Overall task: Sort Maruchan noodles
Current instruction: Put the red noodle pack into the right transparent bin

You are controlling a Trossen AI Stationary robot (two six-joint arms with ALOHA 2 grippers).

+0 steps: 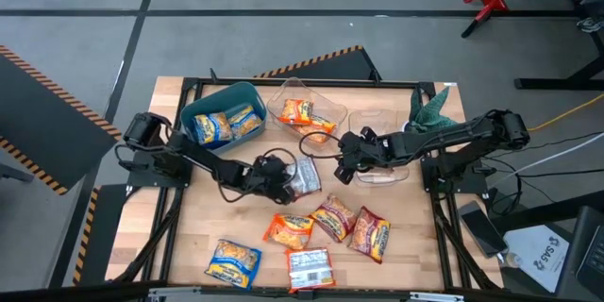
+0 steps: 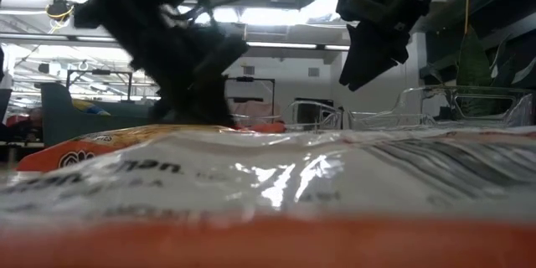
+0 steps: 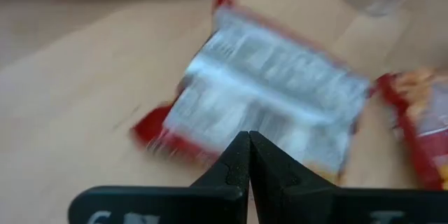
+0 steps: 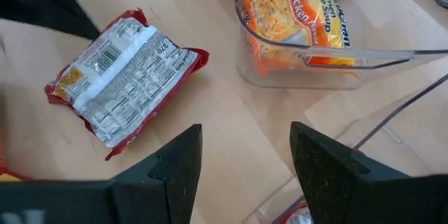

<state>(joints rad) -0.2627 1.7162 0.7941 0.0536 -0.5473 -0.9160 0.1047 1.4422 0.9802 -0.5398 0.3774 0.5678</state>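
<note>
I see the left gripper (image 3: pixel 248 155) pinched shut, empty, just beside a crinkly silver-and-red noodle packet (image 3: pixel 269 98) lying flat on the wooden table (image 1: pixel 189 236). The right gripper (image 4: pixel 245 161) hangs half open near a clear plastic container (image 4: pixel 336 59) holding orange packets (image 4: pixel 301 14).

Glossy crinkled plastic noodle packets (image 1: pixel 306 177) lie on a matt, pale wooden table (image 1: pixel 415 236) beside clear plastic containers (image 1: pixel 307 104).

Packets in bin (image 1: pixel 247 94) at rear left, loose packets (image 1: pixel 330 219) at front
</note>
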